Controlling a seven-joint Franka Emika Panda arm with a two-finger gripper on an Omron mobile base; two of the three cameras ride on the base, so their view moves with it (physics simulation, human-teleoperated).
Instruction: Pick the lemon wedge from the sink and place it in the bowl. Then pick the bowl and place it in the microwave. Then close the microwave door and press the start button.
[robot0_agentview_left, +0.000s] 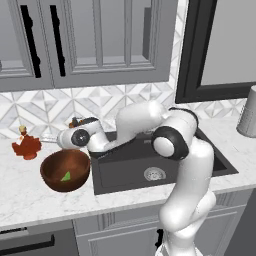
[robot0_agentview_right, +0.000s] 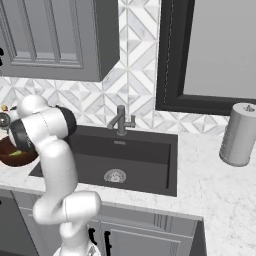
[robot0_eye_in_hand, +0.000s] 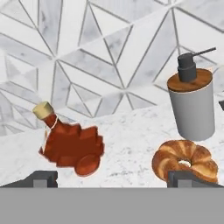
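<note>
The dark reddish-brown bowl (robot0_agentview_left: 65, 170) stands on the marble counter left of the sink (robot0_agentview_left: 125, 175). The tiny green lemon wedge (robot0_agentview_left: 66, 176) lies inside it. My gripper (robot0_agentview_left: 56, 138) hovers just above and behind the bowl, pointing at the back wall. In the hand view the gripper (robot0_eye_in_hand: 116, 179) is open, its fingertips (robot0_eye_in_hand: 43, 178) wide apart with nothing between them. From the right base view the bowl (robot0_agentview_right: 9, 152) is partly hidden behind my arm, and the sink (robot0_agentview_right: 125, 150) holds just its drain. The microwave and its door are out of view.
A red-brown leaf-shaped bottle (robot0_eye_in_hand: 70, 146) (robot0_agentview_left: 26, 146), a round pastry (robot0_eye_in_hand: 184, 161) and a grey soap dispenser (robot0_eye_in_hand: 191, 103) stand along the tiled backsplash ahead of the hand. A faucet (robot0_agentview_right: 121, 120) rises behind the sink. A paper towel roll (robot0_agentview_right: 239, 134) stands at the right. Grey cabinets (robot0_agentview_left: 90, 40) hang overhead.
</note>
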